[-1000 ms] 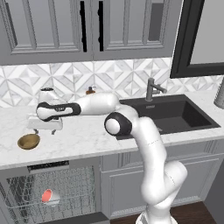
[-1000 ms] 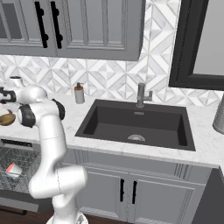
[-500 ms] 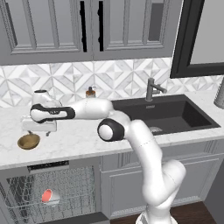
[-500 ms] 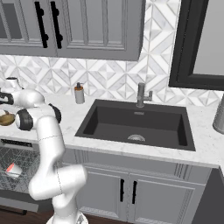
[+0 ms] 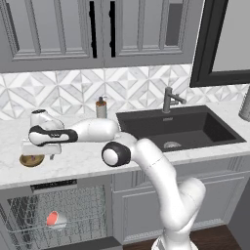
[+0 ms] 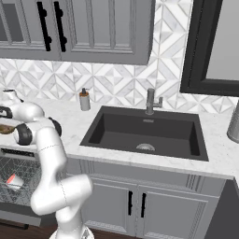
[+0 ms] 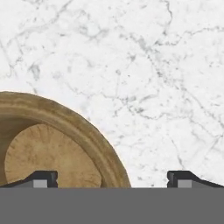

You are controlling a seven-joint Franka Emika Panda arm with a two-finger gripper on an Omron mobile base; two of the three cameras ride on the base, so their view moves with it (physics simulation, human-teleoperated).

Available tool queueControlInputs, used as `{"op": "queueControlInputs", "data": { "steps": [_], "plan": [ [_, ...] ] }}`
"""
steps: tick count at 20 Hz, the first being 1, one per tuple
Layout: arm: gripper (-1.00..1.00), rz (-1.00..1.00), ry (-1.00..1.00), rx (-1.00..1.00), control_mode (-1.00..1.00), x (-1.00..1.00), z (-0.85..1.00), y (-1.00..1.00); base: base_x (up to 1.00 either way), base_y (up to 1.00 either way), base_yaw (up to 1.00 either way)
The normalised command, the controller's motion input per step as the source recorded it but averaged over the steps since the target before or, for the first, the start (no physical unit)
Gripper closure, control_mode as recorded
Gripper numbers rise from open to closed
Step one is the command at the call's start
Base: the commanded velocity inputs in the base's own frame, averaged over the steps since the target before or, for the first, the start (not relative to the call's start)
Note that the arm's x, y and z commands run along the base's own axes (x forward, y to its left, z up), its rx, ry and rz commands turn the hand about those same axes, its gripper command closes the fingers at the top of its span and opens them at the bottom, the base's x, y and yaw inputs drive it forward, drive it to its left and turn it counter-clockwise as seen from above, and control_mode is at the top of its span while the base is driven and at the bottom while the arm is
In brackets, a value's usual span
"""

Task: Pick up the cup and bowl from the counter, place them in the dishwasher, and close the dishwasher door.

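Wood-grain bowl (image 7: 52,144), no lettering

The brown bowl (image 7: 61,144) sits on the white counter (image 7: 144,78), low and to the left. Two dark fingers (image 7: 43,178) poke up, far apart. The bowl's rim runs between them.

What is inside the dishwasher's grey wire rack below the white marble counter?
In the grey wire rack lies the small white cup with a red-pink inside, on its side. The rack's back is hidden under the counter.
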Motion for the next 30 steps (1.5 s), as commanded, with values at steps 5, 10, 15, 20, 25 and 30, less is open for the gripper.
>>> {"op": "queueControlInputs", "data": {
  "steps": [5, 10, 15, 20, 25, 30],
  "plan": [
    [1.00, 0.00, 0.00, 0.00, -1.00, -0.06, -0.03, 0.04, 0.00, 0.00, 0.00],
    [1.00, 0.00, 0.00, -0.01, -1.00, 0.00, 0.01, 0.09, 0.00, 0.00, 0.00],
    [1.00, 0.00, 0.00, -0.13, -1.00, -0.10, 0.26, 0.02, 0.00, 0.00, 0.00],
    [1.00, -0.08, 0.00, -0.26, -1.00, -0.81, 0.33, -0.15, 0.00, 0.00, 0.00],
    [1.00, -0.06, 0.00, -0.27, -1.00, -0.88, 0.82, -0.08, 0.00, 0.00, 0.00],
    [1.00, -0.06, 0.00, -0.24, -1.00, -0.99, 0.69, -0.02, 0.00, 0.00, 0.00]
  ]
}}
